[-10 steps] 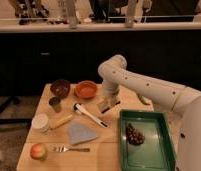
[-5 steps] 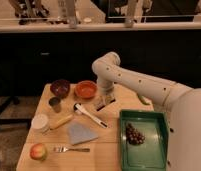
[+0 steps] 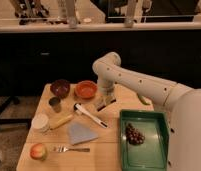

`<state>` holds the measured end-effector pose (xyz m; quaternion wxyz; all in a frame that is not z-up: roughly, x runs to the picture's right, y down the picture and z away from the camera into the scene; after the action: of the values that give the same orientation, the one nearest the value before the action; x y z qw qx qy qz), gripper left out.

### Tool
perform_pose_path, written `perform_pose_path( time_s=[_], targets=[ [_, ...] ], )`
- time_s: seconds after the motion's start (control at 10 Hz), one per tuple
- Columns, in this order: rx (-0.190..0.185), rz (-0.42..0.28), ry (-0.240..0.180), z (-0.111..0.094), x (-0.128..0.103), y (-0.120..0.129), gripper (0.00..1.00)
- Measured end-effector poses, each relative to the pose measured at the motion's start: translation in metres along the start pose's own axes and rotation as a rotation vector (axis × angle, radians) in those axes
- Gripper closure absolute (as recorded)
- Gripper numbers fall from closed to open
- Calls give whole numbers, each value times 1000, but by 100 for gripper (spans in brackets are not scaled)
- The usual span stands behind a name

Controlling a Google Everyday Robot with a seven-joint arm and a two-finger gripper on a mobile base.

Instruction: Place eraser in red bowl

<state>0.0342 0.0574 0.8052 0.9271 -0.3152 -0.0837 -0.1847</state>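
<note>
Low over the middle of the table (image 3: pixel 105 142), the claw (image 3: pixel 105 100) points down at the end of the white arm, clenched on the eraser (image 3: pixel 107 104). The eraser is a small oblong block, dark with a paler edge, slanting under the claw tips just above or on the wood; which of the two cannot be told. It sits just to the right of the red bowl (image 3: pixel 86 90) and outside it.

From the left, a round white container (image 3: pixel 40 122) stands near the edge, and a red-and-yellow apple (image 3: pixel 38 151) lies in the front corner. Behind them are a small dull metal cup (image 3: pixel 55 104) and a dark maroon bowl (image 3: pixel 60 87). A yellow-handled tool (image 3: pixel 61 121) lies slanted, a metal fork (image 3: pixel 71 149) lies near the front edge, and a flat blue-grey pad (image 3: pixel 80 133) lies between them. The red bowl is round, shallow, glossy orange-red and holds nothing. A long white tool with a dark tip (image 3: pixel 89 114) lies diagonally in front of it. At the right, a rectangular green tray (image 3: pixel 150 152) holds a dark bunch of grapes (image 3: pixel 134 135).

The table is pale wood. Behind it runs a dark wall with a lit ledge.
</note>
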Motion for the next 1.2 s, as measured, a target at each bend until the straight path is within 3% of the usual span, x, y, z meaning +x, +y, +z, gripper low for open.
perform_pose_path(
  time_s=[0.3,0.7,1.2],
  targets=[
    [6,29,-73,11,3,-6,100],
    [12,48,-137,21,2,-23,100],
    [20,56,-237,31,-9,-58,100]
  ],
)
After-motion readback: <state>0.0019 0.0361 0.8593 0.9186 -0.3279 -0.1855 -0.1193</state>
